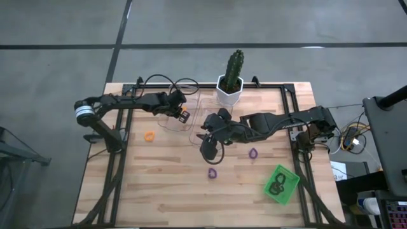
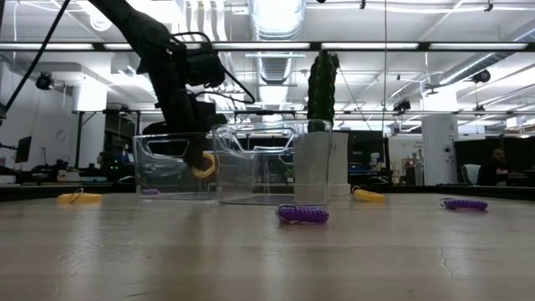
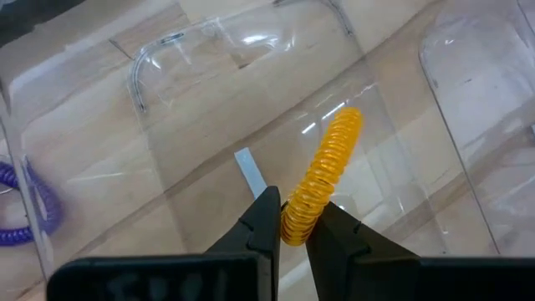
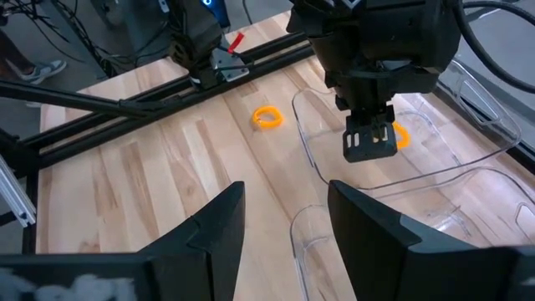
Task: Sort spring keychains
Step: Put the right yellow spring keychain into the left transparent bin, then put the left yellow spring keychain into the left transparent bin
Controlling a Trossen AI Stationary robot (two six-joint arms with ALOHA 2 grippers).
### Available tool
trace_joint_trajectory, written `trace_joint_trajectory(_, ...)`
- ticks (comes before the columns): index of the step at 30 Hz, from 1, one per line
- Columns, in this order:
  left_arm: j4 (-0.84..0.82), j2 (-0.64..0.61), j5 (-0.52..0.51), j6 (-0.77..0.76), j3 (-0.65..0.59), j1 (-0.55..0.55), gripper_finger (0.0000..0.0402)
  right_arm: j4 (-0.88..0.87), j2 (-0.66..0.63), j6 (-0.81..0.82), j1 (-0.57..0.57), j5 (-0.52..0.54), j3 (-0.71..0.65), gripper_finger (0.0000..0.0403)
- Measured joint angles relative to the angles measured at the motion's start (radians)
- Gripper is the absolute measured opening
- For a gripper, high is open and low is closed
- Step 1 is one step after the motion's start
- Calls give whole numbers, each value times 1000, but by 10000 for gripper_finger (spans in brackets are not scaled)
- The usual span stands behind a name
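Right now our left gripper (image 3: 292,219) is clenched on an orange spring keychain (image 3: 324,174), which juts out ahead of the fingertips above the clear bin (image 3: 159,58) directly below. Our right gripper (image 4: 284,219) hangs with fingers apart and holding nothing, the second clear bin (image 1: 202,121) just beneath it.

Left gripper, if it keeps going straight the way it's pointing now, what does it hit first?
Probably the floor of the clear bin. The left gripper, shut on an orange spring keychain, points down into it, and nothing else shows ahead, though depth is hard to judge.
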Motion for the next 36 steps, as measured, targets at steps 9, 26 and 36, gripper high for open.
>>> trace_joint_trajectory(9,10,-3,3,-53,0,-6,75,0,0,0,0,0,0,169)
trace_joint_trajectory(26,13,-4,-64,-118,0,-6,390,1,0,0,0,0,0,169)
trace_joint_trajectory(36,16,-4,-63,-135,0,-7,392,1,0,0,0,0,0,169)
